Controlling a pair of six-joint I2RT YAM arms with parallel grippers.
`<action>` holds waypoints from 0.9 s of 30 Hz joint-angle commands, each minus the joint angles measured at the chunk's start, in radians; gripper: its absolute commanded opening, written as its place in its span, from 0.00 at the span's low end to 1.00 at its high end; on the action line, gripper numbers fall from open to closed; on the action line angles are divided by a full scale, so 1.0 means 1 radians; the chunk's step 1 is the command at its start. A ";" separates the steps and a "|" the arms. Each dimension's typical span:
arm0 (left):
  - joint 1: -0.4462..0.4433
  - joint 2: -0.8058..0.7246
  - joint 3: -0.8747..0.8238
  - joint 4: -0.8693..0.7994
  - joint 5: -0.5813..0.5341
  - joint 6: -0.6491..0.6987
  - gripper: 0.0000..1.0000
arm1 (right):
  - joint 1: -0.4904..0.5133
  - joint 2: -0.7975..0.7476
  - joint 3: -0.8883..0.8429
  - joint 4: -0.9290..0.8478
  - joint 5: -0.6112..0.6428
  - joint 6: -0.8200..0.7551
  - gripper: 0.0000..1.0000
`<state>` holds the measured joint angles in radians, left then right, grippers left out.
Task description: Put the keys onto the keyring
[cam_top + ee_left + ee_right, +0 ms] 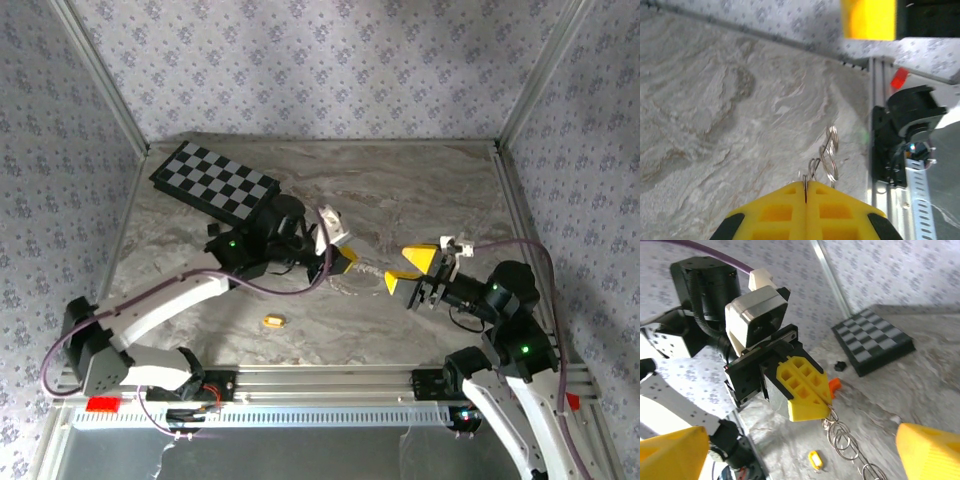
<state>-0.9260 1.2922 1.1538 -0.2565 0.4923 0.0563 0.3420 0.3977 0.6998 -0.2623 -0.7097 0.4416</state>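
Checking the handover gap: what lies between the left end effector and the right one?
The keyring, a chain of linked silver rings, runs from the shut left end effector toward the open right end effector; the right wrist view shows it best.

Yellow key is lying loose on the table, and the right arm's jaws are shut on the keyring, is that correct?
Wrong arm. The left gripper holds the keyring, jaws shut on it, as the left wrist view shows; the right gripper is open. The yellow key does lie loose on the table.
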 commanded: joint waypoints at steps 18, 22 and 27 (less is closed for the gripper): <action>-0.094 -0.304 -0.111 0.044 0.192 0.295 0.00 | 0.209 0.053 0.131 -0.002 -0.026 -0.173 0.46; -0.100 -0.313 -0.112 0.048 0.162 0.306 0.00 | 0.310 0.080 0.140 -0.052 0.069 -0.251 0.40; -0.100 -0.326 -0.155 0.150 0.117 0.262 0.00 | 0.467 0.106 0.140 -0.077 0.209 -0.347 0.35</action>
<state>-1.0176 0.9993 1.0164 -0.2127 0.6315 0.3286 0.7479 0.4999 0.8097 -0.3096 -0.6079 0.1886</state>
